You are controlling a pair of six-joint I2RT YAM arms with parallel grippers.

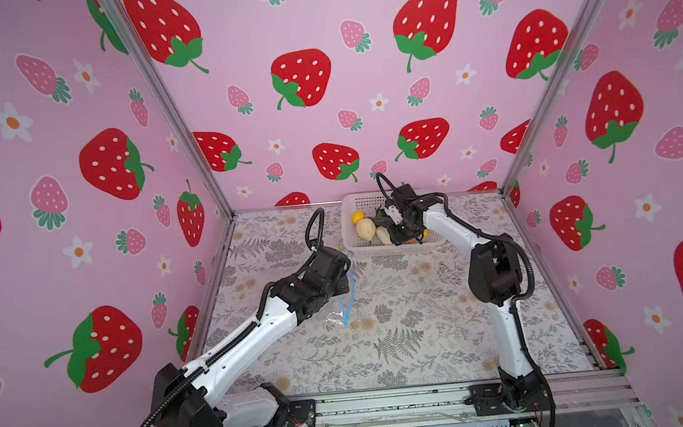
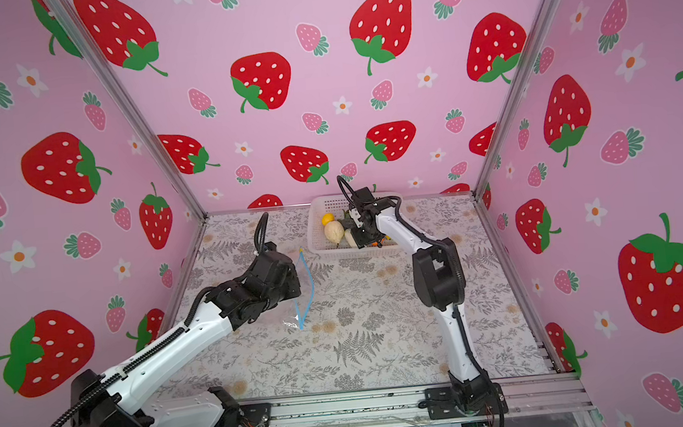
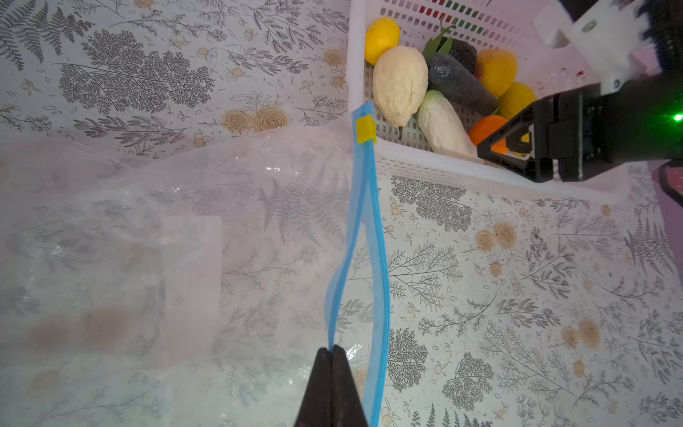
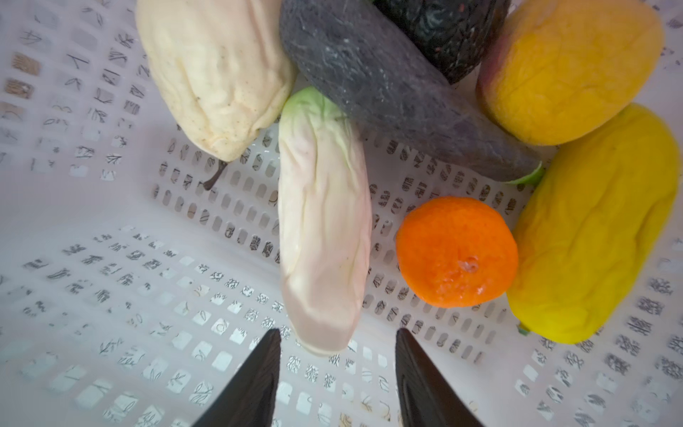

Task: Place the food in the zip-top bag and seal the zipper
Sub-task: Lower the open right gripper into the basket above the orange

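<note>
The clear bag (image 3: 184, 229) is held up by its mouth over the left half of the bench (image 1: 404, 343), largely hidden under the left arm in both top views. Its blue zipper (image 3: 377, 240) faces the middle of the bench. The yellow tab (image 3: 366, 128) sits at the zipper's far end, just beside the near left corner of the white basket (image 3: 443, 164). The left gripper (image 3: 332, 355) is pinched tight on one lip of the zipper partway along. That lip stands apart from the other, so the mouth gapes. The basket stands at the far edge, right of the middle, and all the food is in it: a cream pear (image 4: 218, 74), a white leafy piece (image 4: 321, 240), two dark pieces, an orange (image 4: 456, 251) and three yellow pieces (image 4: 598, 229). The right gripper (image 4: 338, 334) hangs inside the basket, about half open, holding nothing. The end of the white leafy piece lies between its fingertips, not gripped.
</note>
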